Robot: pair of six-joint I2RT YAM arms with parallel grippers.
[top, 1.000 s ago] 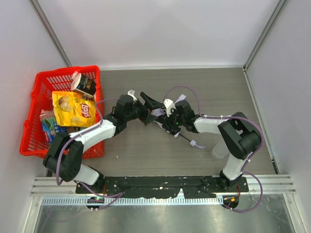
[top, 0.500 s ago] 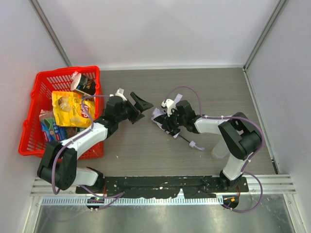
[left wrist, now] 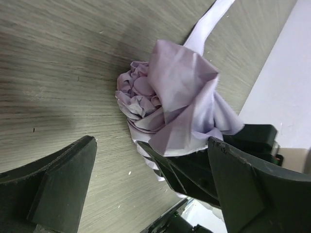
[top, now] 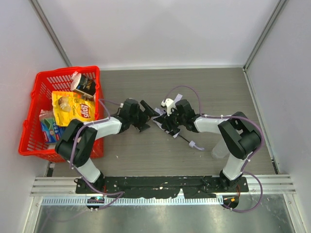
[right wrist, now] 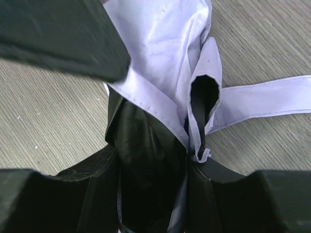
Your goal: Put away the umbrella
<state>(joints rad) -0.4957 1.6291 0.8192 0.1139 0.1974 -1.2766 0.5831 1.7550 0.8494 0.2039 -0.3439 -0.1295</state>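
Mounting rail [top: 160, 183]: is running along the near edge of the table [top: 218, 87], carrying both arm bases.
Handle [top: 194, 144]: is lying on the table nearest the bases, right of centre, with its small strap trailing off to the right.
Shaft [top: 184, 139]: is running as a thin black line from the handle up and to the left into the gathered canopy.
Umbrella [left wrist: 170, 107]: is lying folded on the table near the middle, between the two grippers, with its pale lavender fabric bunching into a rosette of pleats at the end that is facing the left arm.
Tie strap [right wrist: 272, 94]: is stretching away from the canopy flat across the wood grain.
Right gripper [top: 167, 124]: is clamping the canopy partway closed, with lavender fabric and dark lining squeezing between its black fingers.
Left gripper [top: 150, 120]: is standing at its widest, just left of the canopy's bunched end; its two fingers are flanking that end in the wrist view and are gripping nothing.
Red basket [top: 58, 73]: is sitting at the far left, well apart from the umbrella.
Basket contents: a yellow chip bag [top: 73, 108] is lying on top, a dark container [top: 83, 85] is leaning at the far end, and a blue-green packet [top: 48, 126] is showing beneath.
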